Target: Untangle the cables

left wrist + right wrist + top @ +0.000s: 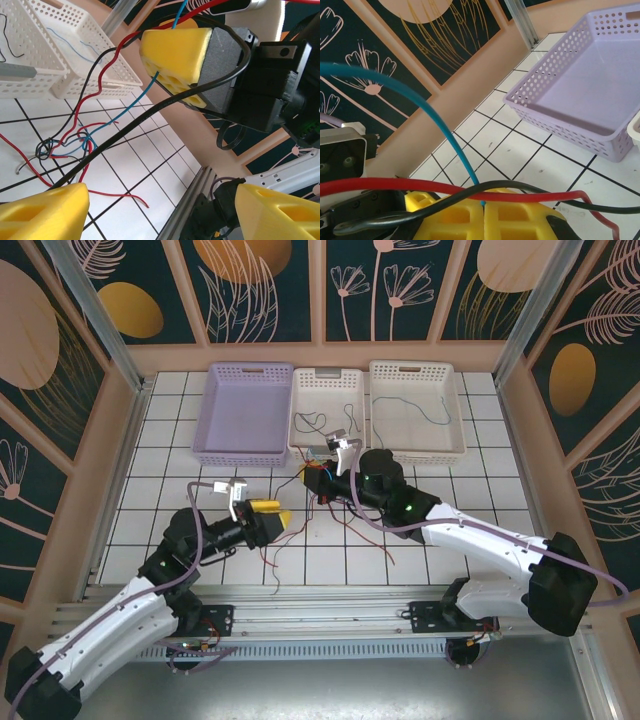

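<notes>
Cables point(330, 502) look thin, limp, near weightless, prob. best pinched on a loose strand just off the knot; from above they sprawl across the bench point(180, 450), left fingers point(264, 508) near. Left wrist cam: those fingers gape wide, gripping nothing, black strand just past one. Right wrist cam: right fingers point(520, 220) clenched on the blue strand, red & black draped over.

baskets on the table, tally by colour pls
Purple basket: 1
White basket: 2 (middle, right)
Total: 3
</notes>
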Controlling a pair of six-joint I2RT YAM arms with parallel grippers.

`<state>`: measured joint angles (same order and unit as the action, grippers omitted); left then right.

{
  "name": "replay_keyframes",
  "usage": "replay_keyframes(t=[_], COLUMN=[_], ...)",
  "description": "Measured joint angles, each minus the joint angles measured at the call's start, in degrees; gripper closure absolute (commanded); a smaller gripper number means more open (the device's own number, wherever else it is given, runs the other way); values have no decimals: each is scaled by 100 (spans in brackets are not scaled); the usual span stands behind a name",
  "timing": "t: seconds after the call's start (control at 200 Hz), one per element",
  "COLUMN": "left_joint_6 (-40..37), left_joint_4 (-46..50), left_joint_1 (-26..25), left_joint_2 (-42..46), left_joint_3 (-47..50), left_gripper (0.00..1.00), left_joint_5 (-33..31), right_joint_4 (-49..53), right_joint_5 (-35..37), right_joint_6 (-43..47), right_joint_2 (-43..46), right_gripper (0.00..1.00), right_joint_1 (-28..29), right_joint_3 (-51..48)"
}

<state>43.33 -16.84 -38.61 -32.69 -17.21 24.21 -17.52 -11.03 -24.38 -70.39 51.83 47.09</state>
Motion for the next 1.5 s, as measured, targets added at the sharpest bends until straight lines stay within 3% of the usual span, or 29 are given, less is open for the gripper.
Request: replay_keyframes(t=[0.626, 0.861, 1.011, 1.136, 1.281, 1.396, 1.501], left_joint_6=[-529, -610, -723, -837, -863, -881, -885], left_joint_4=[994, 1174, 1375, 1427, 1408, 1403, 1408], left_joint_1=[0, 0, 0, 0, 0, 0, 0], left_joint_2=[511, -144, -577, -719, -728, -684, -507], left_joint_3=[-885, -885, -929, -1012, -1019, -1019, -1021], left_gripper=[16, 9, 12, 26, 71, 100, 100], left_joint_5=[-332, -382, -516, -538, -522, -516, -555], right_joint_4=[350, 487, 546, 601, 619, 636, 686], right_joint_5=[-61, -173, -282, -348, -369, -367, -354], right_joint_6=[4, 24, 63, 120, 151, 153, 153], right_joint_2=[85, 105, 114, 114, 114, 114, 114], right_gripper=[100, 100, 100, 100, 100, 100, 100], right_joint_1=[7, 39, 120, 142, 142, 142, 142], right_joint_3=[0, 2, 22, 39, 42, 42, 42])
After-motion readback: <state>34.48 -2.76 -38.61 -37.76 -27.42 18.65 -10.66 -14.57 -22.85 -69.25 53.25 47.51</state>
